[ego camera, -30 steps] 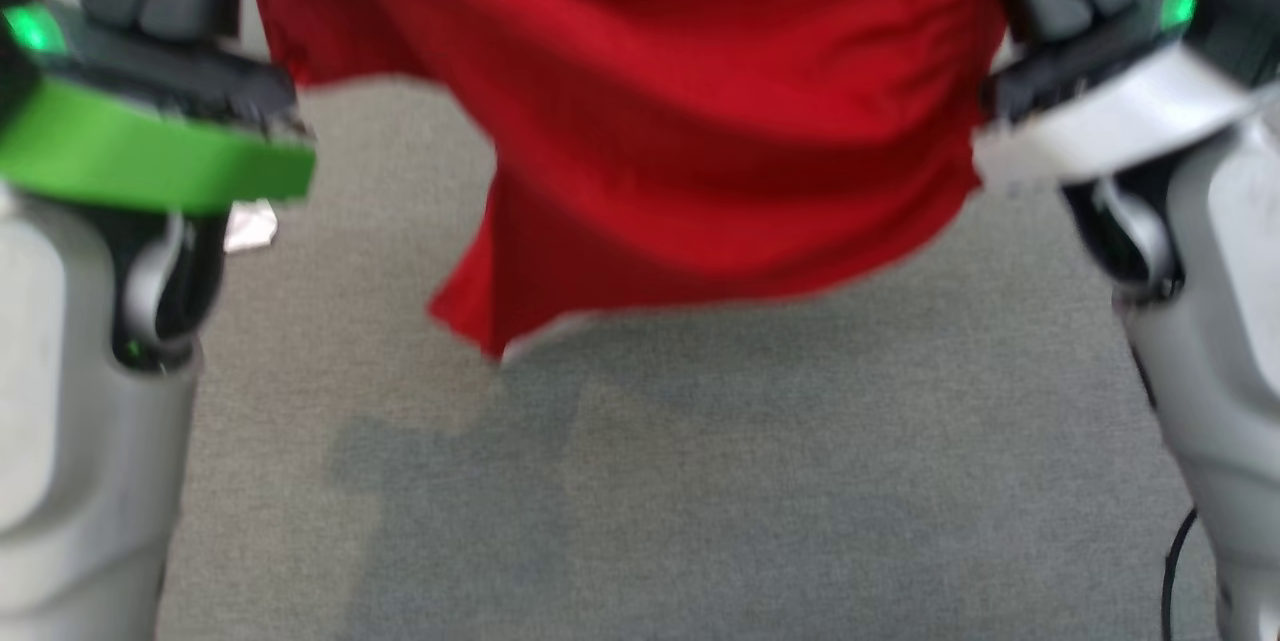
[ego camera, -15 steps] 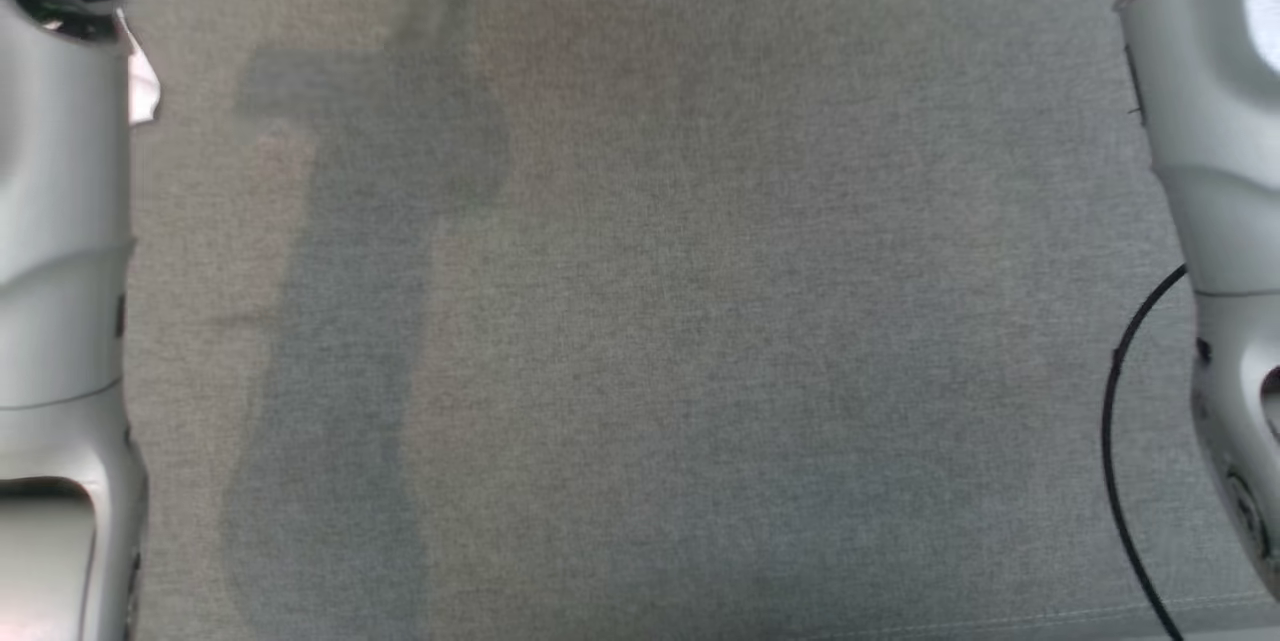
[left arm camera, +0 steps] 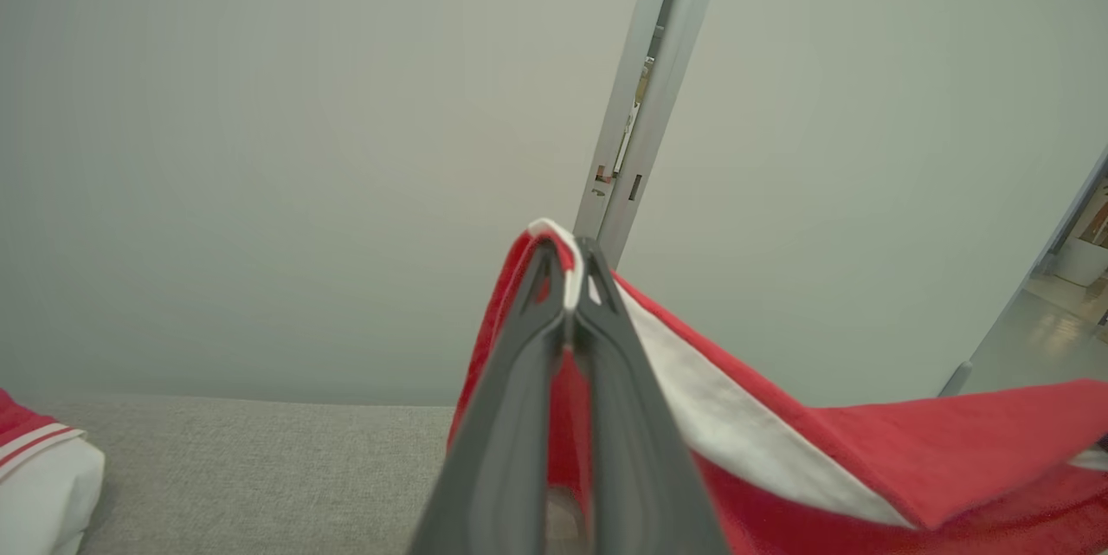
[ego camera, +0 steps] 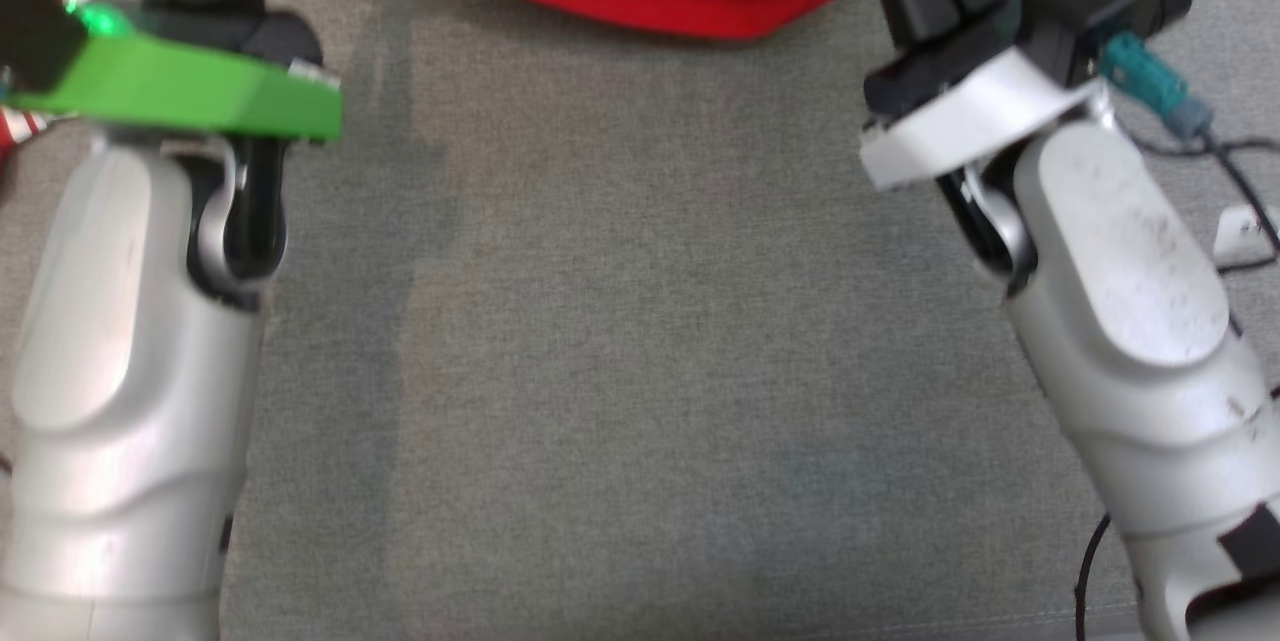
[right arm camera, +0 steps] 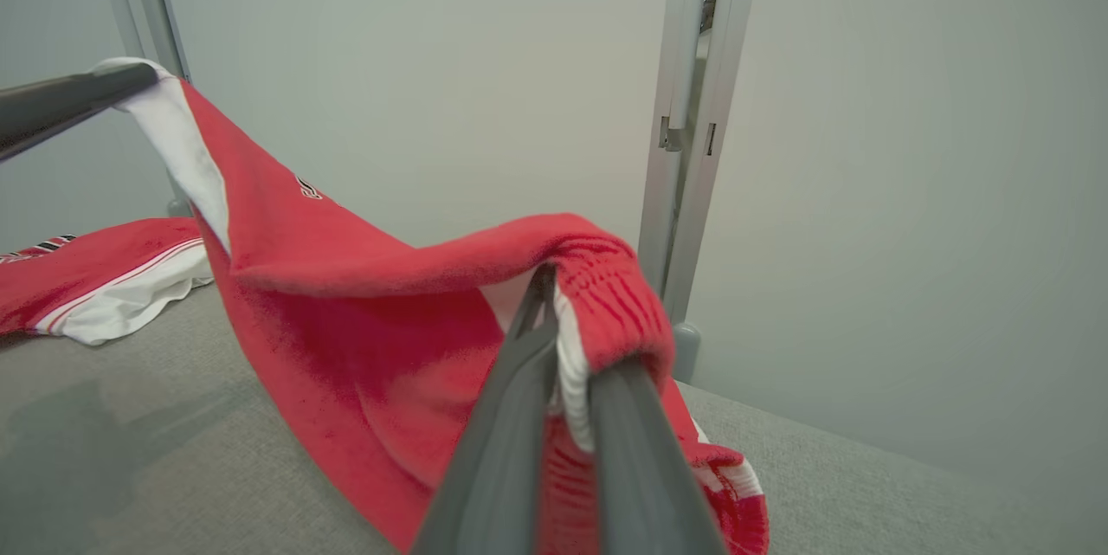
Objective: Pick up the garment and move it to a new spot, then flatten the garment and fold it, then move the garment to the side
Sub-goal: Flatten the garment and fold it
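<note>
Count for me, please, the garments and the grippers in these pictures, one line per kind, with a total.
Garments: 2, the red garment held up and a red-and-white garment lying on the grey surface.
Grippers: 2, the left gripper and the right gripper, each shut on the red garment.
Total: 4

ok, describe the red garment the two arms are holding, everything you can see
The garment is red, soft fleecy-looking cloth with white panels, a ribbed gathered band and a small printed mark. It hangs sagging between two grips: the left arm's fingers pinch a white-edged corner, the right arm's fingers pinch the ribbed band. Its lower end, with white stripes, seems to rest on the grey cloth surface.
</note>
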